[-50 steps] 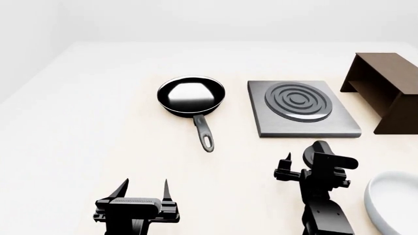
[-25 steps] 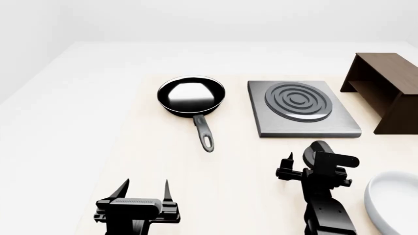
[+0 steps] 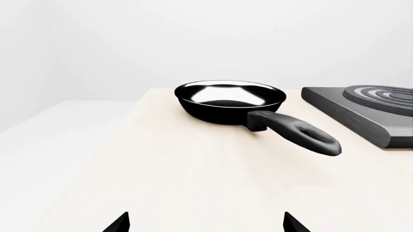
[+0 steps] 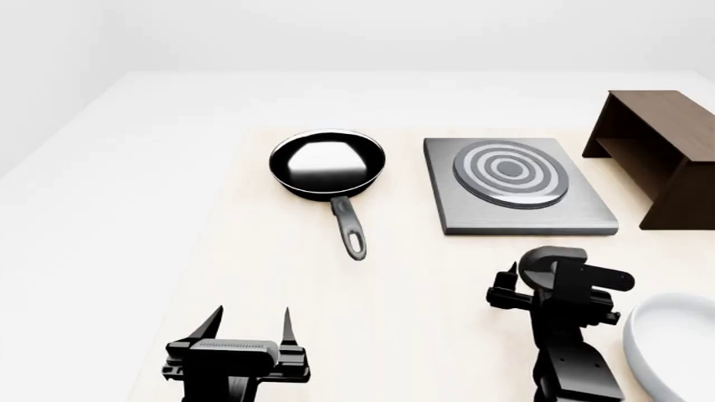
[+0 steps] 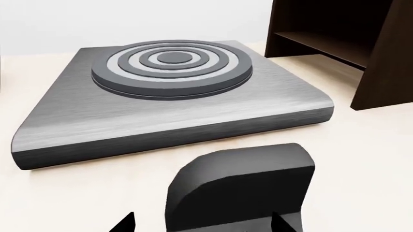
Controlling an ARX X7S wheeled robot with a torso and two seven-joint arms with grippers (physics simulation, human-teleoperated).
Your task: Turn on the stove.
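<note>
our right gripper (image 4: 534, 289) sits low over the pale table (image 4: 424, 276), just in front of the stove's near edge, w/ a dark rounded block, prob the knob (image 5: 239, 186), between its finger tips in the right wrist view; the tips are mostly cut off at the frame edge, so we can't tell if they're clamped on it or just apart around it. in the head view the arm's own body covers that spot, so contact is hidden there too. beyond it the stove (image 4: 516, 184) lies flat, grey and square, ring coils showing light and dark bands, w/ a strip of bare table between its near edge and the knob. right of the stove, close to its far corner but not touching, stands the dark brown shelf (image 4: 659, 151), partly cut off by the frame. a white bowl (image 4: 668, 343) rim shows just beside our right arm, mostly out of frame. our left gripper (image 4: 248, 322) hangs well apart to the left, fingers spread wide, nothing between them, open table all round. ahead of it the frying pan (image 4: 327, 163) sits left of the stove w/ a clear gap, handle pointing back toward us.
</note>
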